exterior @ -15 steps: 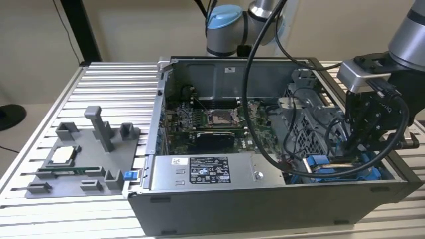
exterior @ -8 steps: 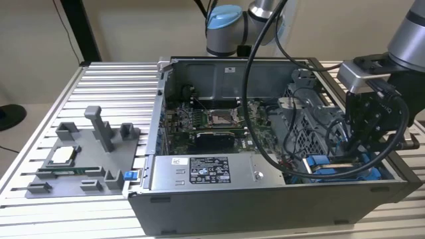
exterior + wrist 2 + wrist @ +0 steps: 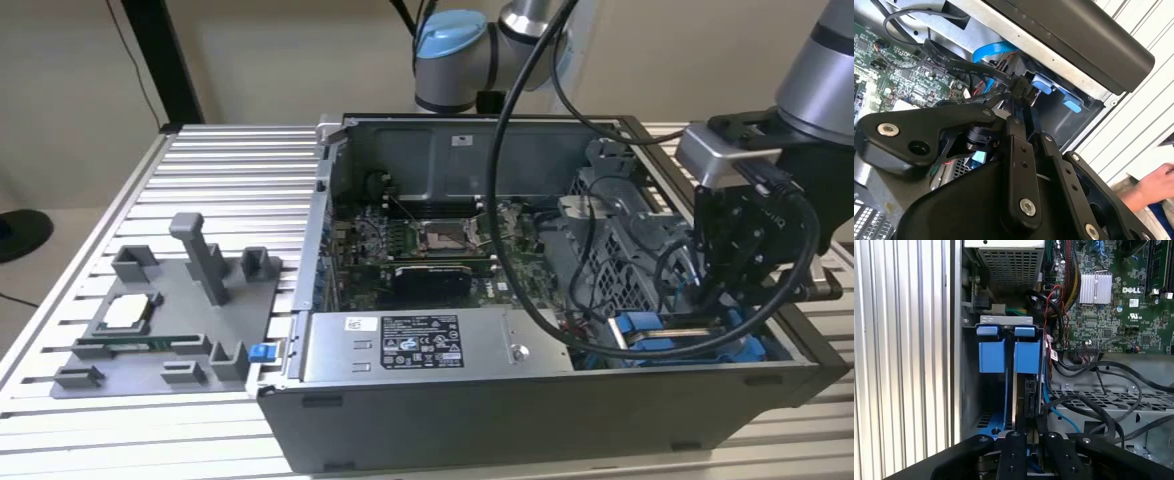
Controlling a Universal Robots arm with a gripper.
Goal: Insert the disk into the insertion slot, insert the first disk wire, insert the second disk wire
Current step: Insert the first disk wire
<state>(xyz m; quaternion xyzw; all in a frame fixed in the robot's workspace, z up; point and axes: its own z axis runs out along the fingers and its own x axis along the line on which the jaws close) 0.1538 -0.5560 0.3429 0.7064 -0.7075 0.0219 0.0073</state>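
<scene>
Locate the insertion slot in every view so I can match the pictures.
Exterior view: the insertion slot sits in the near corner of the computer case, at the exterior view's right.
Second wrist view: the insertion slot, blue-tabbed, lies just inside the case's black outer wall.
First wrist view: the insertion slot shows two blue tabs side by side against the case wall.
Shared landmark: the green motherboard.

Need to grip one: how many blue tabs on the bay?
2, side by side: one tab nearer the case wall, one nearer the cables. Others may be hidden.
</scene>
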